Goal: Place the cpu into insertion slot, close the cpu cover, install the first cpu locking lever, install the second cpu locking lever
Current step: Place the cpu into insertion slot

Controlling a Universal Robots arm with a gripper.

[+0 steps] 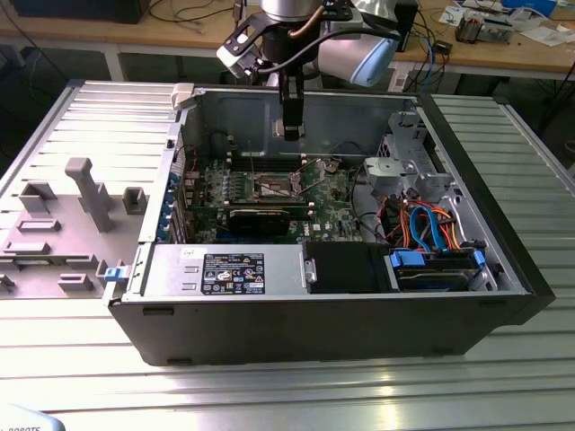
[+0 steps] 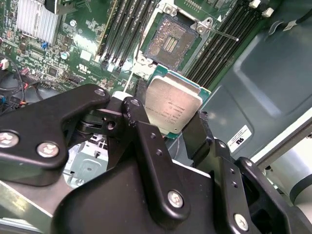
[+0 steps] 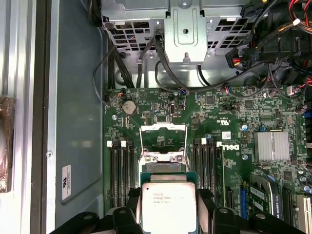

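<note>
Gripper (image 2: pixel 168 113) around one cpu (image 2: pixel 174 102)

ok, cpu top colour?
The cpu top is silver-grey metal, green rim; best in the second wrist view.

Open computer case (image 1: pixel 314 328) flat on the tabletop (image 1: pixel 269 395). Inside, motherboard (image 1: pixel 337 208) on the case floor, toward the exterior view's left. Drive cage (image 1: pixel 409 166) and cables (image 1: pixel 427 224) toward its right, power supply (image 1: pixel 225 272) along the near wall. Insertion slot (image 1: pixel 274 187) in the middle of the motherboard, memory slots (image 3: pixel 122 170) on either side of it. Claw (image 1: pixel 289 132) above the motherboard, near the far wall, clamped on two opposite edges of the cpu (image 3: pixel 168 204). Cpu clear of the insertion slot, just beside it in the second wrist view. Parts tray (image 1: pixel 63 224) outside the case, at the exterior view's left.
</note>
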